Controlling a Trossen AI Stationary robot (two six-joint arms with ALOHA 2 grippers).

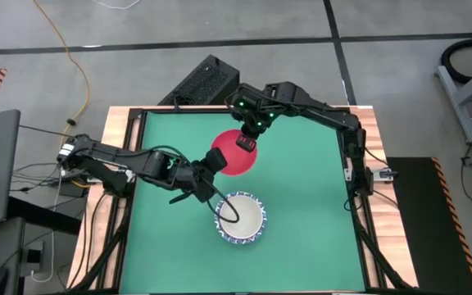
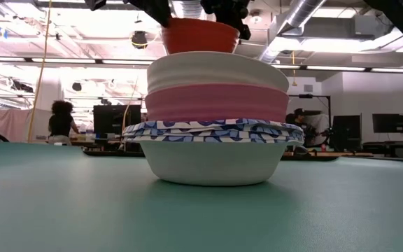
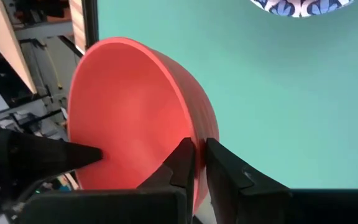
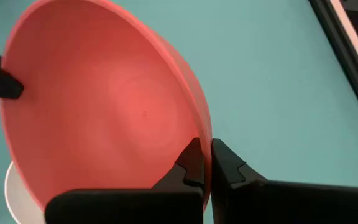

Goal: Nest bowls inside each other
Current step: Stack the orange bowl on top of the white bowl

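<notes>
one bowl [image 1: 234,152] hangs above the table [image 1: 301,188], behind the stacked bowls [image 1: 242,218].

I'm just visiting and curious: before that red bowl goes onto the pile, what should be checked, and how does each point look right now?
1. Left gripper pinching red bowl rim: ok.
2. Right gripper pinching the opposite rim: ok.
3. Red bowl lifted above the stack: ok.
4. Red bowl centred over the stack: not ok, the high view shows it off to one side.
5. Stack sitting level on the table: ok.
</notes>
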